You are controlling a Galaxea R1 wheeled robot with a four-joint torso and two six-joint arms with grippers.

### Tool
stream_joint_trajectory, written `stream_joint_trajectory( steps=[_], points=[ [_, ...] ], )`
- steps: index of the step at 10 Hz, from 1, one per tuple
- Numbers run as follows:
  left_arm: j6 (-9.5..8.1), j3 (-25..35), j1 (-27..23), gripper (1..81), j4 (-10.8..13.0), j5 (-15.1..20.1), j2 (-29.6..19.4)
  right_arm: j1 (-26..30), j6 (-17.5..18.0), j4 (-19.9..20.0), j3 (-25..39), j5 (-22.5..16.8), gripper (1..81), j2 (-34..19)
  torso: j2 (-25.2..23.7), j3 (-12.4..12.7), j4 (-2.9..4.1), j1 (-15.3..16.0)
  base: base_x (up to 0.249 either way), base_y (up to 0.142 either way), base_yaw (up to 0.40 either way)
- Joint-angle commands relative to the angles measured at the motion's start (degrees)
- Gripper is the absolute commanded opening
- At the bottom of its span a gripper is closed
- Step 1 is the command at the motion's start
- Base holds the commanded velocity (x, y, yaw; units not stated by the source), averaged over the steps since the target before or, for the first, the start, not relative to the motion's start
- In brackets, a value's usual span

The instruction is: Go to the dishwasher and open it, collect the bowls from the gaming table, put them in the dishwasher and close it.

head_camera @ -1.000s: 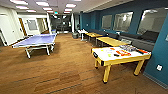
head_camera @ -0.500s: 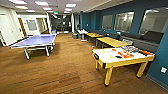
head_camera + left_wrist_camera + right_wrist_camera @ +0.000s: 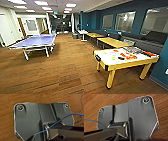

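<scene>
The gaming table (image 3: 110, 65), with a glossy white top, yellow rim and yellow legs, stands at the right of the head view on the wood floor. Several small coloured things lie on its top. Among them are a yellow-green bowl (image 3: 112, 58), a red one (image 3: 116, 51) and a black one (image 3: 121, 58), all too blurred to make out in detail. The dishwasher is out of view. Both wrist views look down past my own dark plates onto wood flooring.
A blue table-tennis table (image 3: 36, 41) stands at the left. Yellow-topped tables (image 3: 112, 42) and a dark sofa (image 3: 150, 40) line the blue wall on the right. Wide wood floor (image 3: 70, 70) lies between them, and a corridor (image 3: 60, 25) opens at the far end.
The whole head view has shifted a little. The gaming table now looks slightly larger and nearer, so the camera has moved towards it.
</scene>
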Motion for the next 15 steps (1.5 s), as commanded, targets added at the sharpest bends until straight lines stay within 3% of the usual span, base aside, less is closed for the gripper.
stream_joint_trajectory(
  steps=[1,4,15],
  points=[
    [0.34,0.1,-2.6,81.1,-0.3,3.3,0.1,2.7,-0.1,-0.3,0.2,-2.7,81.1,0.2,0.0,0.0,0.0,0.0,0.172,0.067,0.0],
    [0.34,0.1,-2.6,81.1,-0.3,3.3,0.1,2.6,-0.1,-0.3,0.3,-2.7,81.1,0.2,0.0,0.0,0.0,0.0,0.18,0.064,0.0],
    [0.25,0.0,-2.6,81.1,-0.4,3.5,0.1,2.7,-0.1,-0.3,0.3,-2.7,81.1,0.2,0.0,0.0,0.0,0.0,0.193,0.0,0.0]
  ],
)
